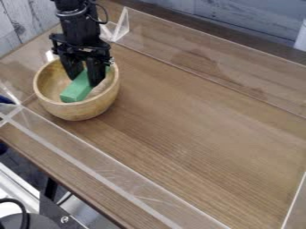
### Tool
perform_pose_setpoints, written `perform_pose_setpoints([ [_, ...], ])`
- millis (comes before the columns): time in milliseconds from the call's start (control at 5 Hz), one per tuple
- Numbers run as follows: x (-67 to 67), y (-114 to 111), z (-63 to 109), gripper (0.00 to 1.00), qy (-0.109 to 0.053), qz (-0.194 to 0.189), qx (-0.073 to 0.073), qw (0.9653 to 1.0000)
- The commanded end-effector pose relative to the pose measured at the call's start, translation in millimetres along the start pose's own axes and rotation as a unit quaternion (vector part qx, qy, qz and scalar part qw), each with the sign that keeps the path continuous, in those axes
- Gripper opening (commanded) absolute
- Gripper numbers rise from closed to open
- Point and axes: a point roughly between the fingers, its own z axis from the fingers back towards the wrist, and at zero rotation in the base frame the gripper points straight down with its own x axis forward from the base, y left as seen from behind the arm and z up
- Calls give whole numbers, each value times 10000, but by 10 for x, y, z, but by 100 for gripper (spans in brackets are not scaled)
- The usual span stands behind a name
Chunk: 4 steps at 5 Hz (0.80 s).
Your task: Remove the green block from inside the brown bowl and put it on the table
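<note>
Bright-green block (78,89), light-brown bowl (60,108), brown wood-grain table (191,125).

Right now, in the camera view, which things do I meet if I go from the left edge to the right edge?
The brown bowl at the left, with the green block inside it under the gripper → then the long bare stretch of the table → the clear acrylic wall at the right.
</note>
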Motion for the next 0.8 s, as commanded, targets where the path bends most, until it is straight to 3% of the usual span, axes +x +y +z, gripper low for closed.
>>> perform_pose_setpoints([
  [0, 109, 62, 304, 0, -488, 31, 209, 9986],
  [600, 144, -112, 424, 0, -560, -109, 99, 9983],
])
